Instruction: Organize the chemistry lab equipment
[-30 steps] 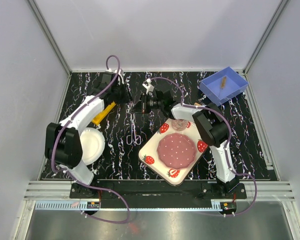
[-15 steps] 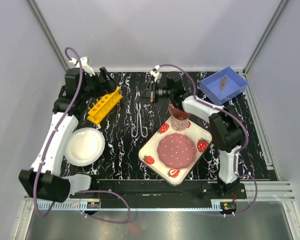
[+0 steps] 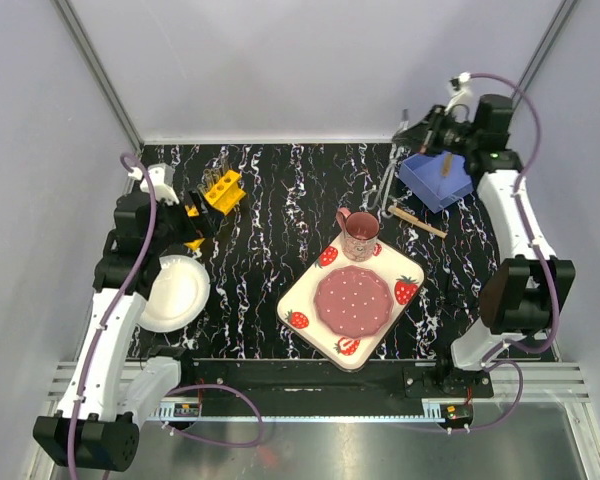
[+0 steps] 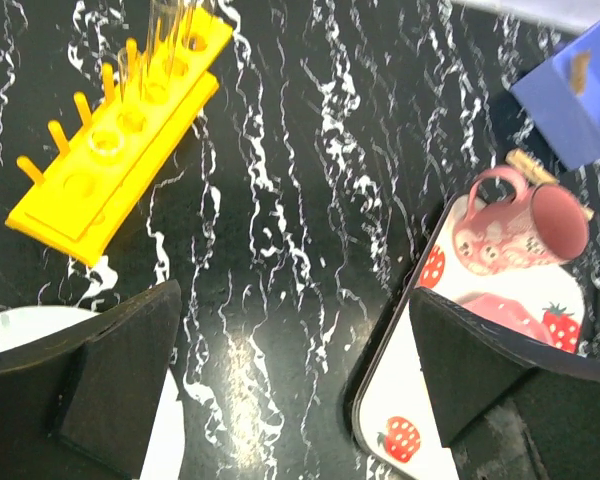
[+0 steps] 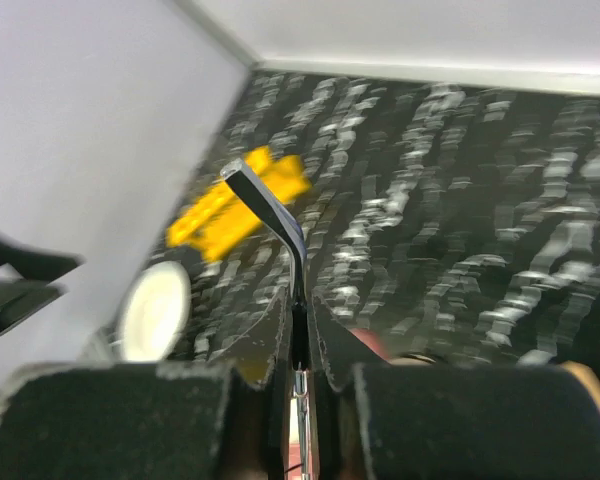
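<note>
White plate point(image 3: 170, 295) sits nearest on my left side. To its right the strawberry-print tray point(image 3: 310, 288) lies slantwise near the front edge, and the pink mug point(image 3: 360, 233) stands at its far corner. My left pincer point(image 4: 295, 320) hangs above the black marbled table point(image 3: 270, 230) between plate and tray, its fingers point(image 4: 110, 380) spread wide with nothing between them. Just beyond it the yellow rack point(image 4: 110, 165) rests on the table at an angle, and thin clear tubes point(image 4: 165, 30) stand upright in holes toward its far end. Over on the right, past the mug, the small wooden clamp point(image 3: 417, 221) lies flat on the table, just beside the blue bin point(image 3: 420, 182). A small wooden piece point(image 3: 446, 163) lies inside that bin. Farthest back, my right pincer point(image 5: 300, 330) is raised over the bin's far left corner. It is pinched narrow on the metal scissors point(image 5: 276, 216), which hang down from it along the bin's left side. From that wrist the rack and plate show only as blurs.
</note>
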`<move>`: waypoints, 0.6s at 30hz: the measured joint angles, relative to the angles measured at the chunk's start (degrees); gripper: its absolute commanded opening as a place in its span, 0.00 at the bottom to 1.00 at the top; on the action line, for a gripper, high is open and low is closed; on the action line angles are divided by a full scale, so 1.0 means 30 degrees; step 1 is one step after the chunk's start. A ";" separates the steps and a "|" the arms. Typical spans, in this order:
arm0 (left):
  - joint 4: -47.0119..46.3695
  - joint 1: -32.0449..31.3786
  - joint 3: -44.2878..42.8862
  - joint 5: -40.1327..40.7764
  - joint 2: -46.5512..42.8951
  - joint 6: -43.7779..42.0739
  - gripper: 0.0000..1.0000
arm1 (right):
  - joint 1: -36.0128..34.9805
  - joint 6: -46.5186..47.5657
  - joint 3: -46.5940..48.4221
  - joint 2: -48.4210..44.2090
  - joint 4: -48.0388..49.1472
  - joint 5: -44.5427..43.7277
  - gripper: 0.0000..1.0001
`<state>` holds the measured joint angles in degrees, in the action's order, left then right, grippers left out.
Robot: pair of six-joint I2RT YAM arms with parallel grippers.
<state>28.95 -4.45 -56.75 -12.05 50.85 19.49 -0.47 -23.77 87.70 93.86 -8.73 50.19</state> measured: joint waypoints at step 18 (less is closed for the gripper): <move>0.0772 0.0015 0.4430 -0.0809 -0.2732 -0.2208 0.99 | 0.5931 0.3555 0.8291 0.7278 -0.6521 -0.6186 0.13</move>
<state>31.27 -4.40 -43.46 -14.48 42.65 12.86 17.32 -13.10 112.57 115.70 -28.29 31.64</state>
